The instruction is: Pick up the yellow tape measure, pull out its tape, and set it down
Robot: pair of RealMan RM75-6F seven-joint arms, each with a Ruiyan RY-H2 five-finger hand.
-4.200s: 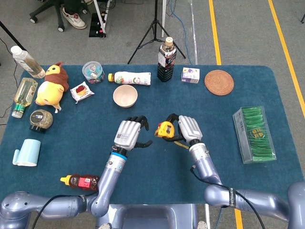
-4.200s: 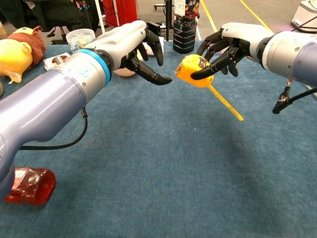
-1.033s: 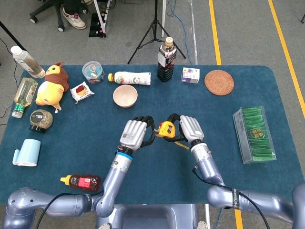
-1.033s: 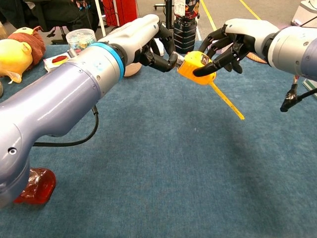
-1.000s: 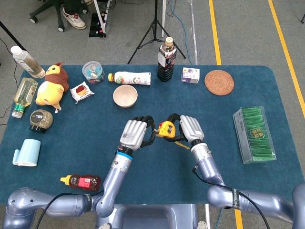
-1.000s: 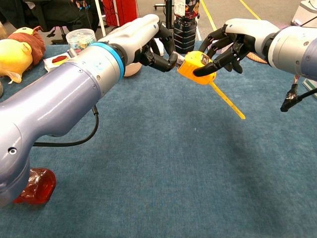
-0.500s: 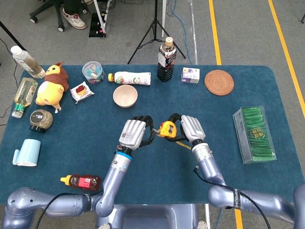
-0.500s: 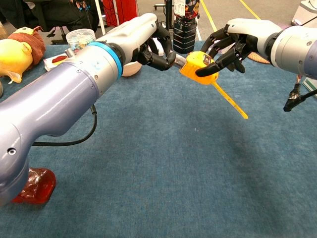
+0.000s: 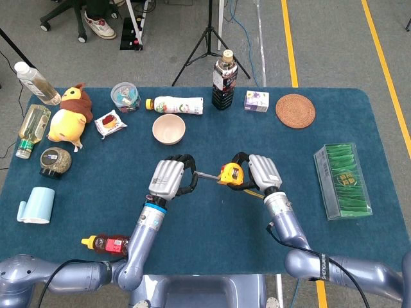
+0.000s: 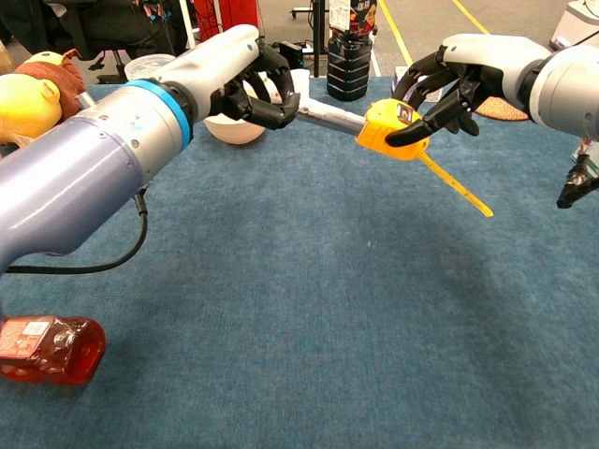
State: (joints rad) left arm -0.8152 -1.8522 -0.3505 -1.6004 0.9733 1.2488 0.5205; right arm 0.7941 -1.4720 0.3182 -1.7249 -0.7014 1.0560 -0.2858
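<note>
Mid-pull here. Right robot hand wrapped around the yellow tape measure, holding it up in the air above the blue surface, roughly over the middle. Left robot hand closed on the end of the tape, a short pale stretch of blade showing between the two. Same thing from the head view: case on the right, blade running left into curled fingers. Also a yellow strap or loose strip dangling off the case toward the surface, hard to say exactly which.

How to do this bit well, just a guess from the layout:
- Keep pulling in a straight line along the blade, not up or sideways, otherwise likely to kink or twist out of the pinch.
- Keep the case steady with the right, do the travel with the left, or spread both evenly. Fine either way as long as the case doesn't rotate.
- Hold the pinch firm on the tip. Spring return probably wants to yank it back, and a slip means starting over.
- Plenty of room left and right, though the white bowl sits just behind the left robot hand, so better not to drift backward.
- Set down low and gentle afterward, not dropped.
</note>
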